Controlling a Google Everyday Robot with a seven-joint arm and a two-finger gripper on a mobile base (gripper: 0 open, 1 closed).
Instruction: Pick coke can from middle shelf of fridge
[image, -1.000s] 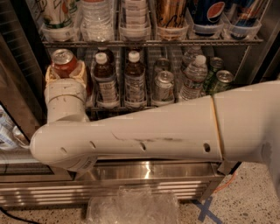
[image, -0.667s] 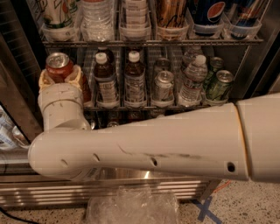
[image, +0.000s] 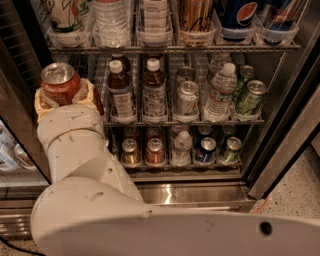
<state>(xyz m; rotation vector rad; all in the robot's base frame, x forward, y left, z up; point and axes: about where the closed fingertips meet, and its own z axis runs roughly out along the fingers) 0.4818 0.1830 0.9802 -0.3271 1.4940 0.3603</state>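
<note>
The red coke can with its silver top stands upright between the cream fingers of my gripper, which is shut on it. The gripper holds the can at the left front of the fridge, in front of the left end of the middle shelf, a chrome wire rack. My white arm fills the lower part of the view and hides the fridge's lower left.
On the middle shelf stand two brown bottles, a silver can, a water bottle and green cans. The rack above holds tubs of bottles and cans. The bottom rack holds several cans. The door frame runs down the right.
The gripper with the coke can has drawn back out of the shelf, towards the camera and to the left. The arm has moved lower and now covers more of the bottom of the view.
</note>
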